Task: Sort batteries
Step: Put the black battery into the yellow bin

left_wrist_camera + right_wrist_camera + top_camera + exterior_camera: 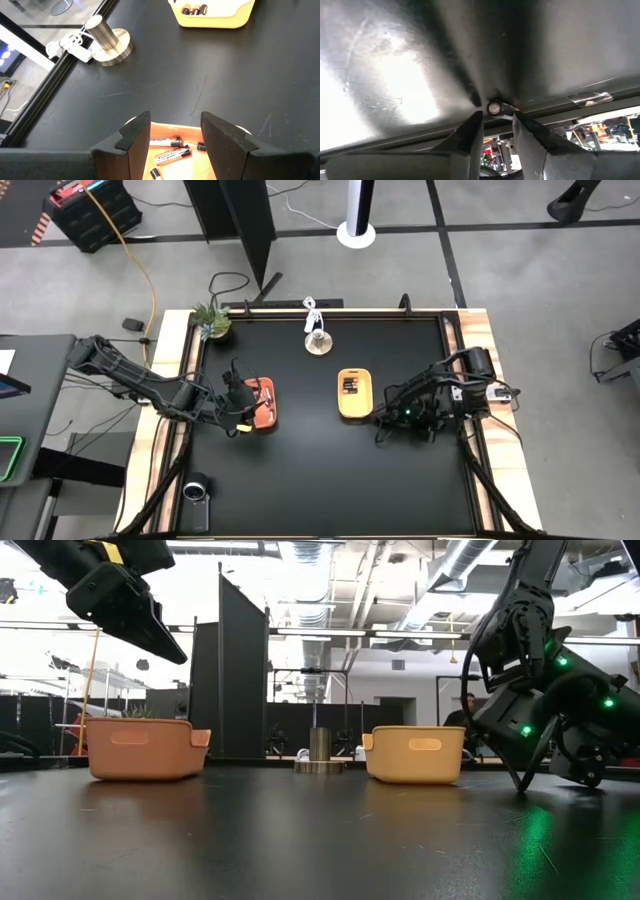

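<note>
My left gripper (240, 402) hangs open and empty above the orange tray (263, 402). Several whitish-silver and dark batteries (167, 150) lie in that tray and show between its fingers (135, 137). In the low view it is well above the tray (140, 748). The yellow tray (353, 394) holds a few dark batteries (194, 9). My right gripper (384, 423) is low over the table to the right of the yellow tray, slightly open. One battery (494, 107) shows end-on on the table just past its fingertips (476, 120), in line with the gap.
A metal cylinder on a round base (317, 340), with a white cable, stands at the far middle of the table. A small plant (212, 320) is at the far left corner and a round dark device (195, 490) at the near left. The table's raised rail (470, 132) runs close behind the battery.
</note>
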You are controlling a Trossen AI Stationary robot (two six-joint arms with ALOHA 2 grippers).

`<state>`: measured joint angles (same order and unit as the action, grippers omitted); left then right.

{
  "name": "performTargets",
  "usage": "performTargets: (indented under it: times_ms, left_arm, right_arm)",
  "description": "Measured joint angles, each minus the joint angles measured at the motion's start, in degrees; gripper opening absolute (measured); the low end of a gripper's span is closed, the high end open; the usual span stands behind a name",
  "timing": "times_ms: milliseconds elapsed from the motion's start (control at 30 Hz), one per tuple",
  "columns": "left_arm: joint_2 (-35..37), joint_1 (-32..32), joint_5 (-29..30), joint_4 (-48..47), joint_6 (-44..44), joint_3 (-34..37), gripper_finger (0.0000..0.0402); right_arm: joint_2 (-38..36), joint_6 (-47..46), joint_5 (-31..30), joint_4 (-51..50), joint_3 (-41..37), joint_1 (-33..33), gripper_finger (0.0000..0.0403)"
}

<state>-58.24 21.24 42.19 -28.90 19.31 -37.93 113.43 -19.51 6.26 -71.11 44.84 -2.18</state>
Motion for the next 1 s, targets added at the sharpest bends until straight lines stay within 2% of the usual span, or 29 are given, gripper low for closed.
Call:
performTargets:
  times_ms: [700,800,1000]
  left_arm:
    - [0.0,0.0,-0.01,0.0,0.0,0.0,0.0169]
    - [0.0,0.01,-0.02,0.0,0.0,0.0,0.0169]
    - [0.02,0.01,-0.02,-0.05,0.0,0.0,0.0169]
  right_arm:
    - [0.0,-2.42,-0.07,0.02,0.14,-0.85,0.0024]
    - [0.15,-4.32,0.95,-0.42,0.63,-1.05,0.0029]
    - [0.13,-10.04,3.18,0.29,0.57,-1.9,0.0071]
